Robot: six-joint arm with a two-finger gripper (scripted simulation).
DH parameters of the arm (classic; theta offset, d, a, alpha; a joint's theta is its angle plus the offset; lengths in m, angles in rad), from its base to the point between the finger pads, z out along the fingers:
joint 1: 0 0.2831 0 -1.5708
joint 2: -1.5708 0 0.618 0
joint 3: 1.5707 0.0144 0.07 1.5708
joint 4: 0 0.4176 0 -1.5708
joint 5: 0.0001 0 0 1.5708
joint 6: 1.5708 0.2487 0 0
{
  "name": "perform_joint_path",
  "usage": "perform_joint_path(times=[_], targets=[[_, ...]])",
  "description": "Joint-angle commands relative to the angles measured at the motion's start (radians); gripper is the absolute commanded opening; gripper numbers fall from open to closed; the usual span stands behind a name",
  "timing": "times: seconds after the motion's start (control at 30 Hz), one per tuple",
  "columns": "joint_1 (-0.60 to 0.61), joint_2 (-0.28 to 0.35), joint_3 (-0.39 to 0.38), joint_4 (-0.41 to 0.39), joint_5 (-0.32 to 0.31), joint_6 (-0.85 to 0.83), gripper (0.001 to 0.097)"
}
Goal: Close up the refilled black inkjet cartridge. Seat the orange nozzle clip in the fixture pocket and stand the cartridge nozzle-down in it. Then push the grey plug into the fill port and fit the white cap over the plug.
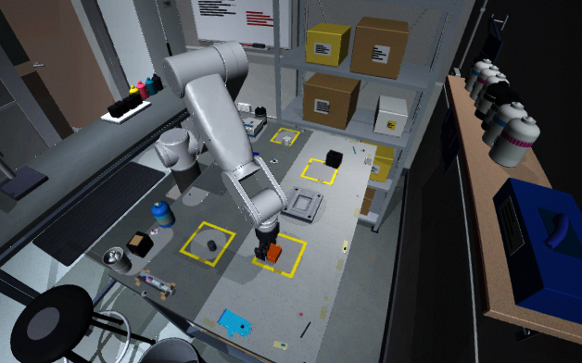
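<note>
The orange nozzle clip is partly hidden behind my gripper, which stands open and low over it inside a yellow-taped square on the near part of the bench; it holds nothing. The grey fixture with its square pocket sits just beyond, to the right of my wrist. The black cartridge stands at the far corner of another yellow square. The small dark grey plug rests in the yellow square to the left. A small white cap lies in the farthest yellow square.
The bench's right edge runs close beside the fixture, with shelving of cardboard boxes behind it. A blue bottle, a black box and a metal cup stand on the left. A blue part lies near the front edge.
</note>
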Motion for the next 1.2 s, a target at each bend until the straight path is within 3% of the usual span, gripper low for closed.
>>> perform_joint_path(times=[0.0, 0.4, 1.17], targets=[[0.000, -0.001, -0.001, 0.000, -0.001, 0.000, 0.0760], [0.000, 0.000, -0.001, 0.000, -0.002, 0.000, 0.0755], [0.000, 0.001, 0.000, 0.000, -0.003, 0.000, 0.0295]])
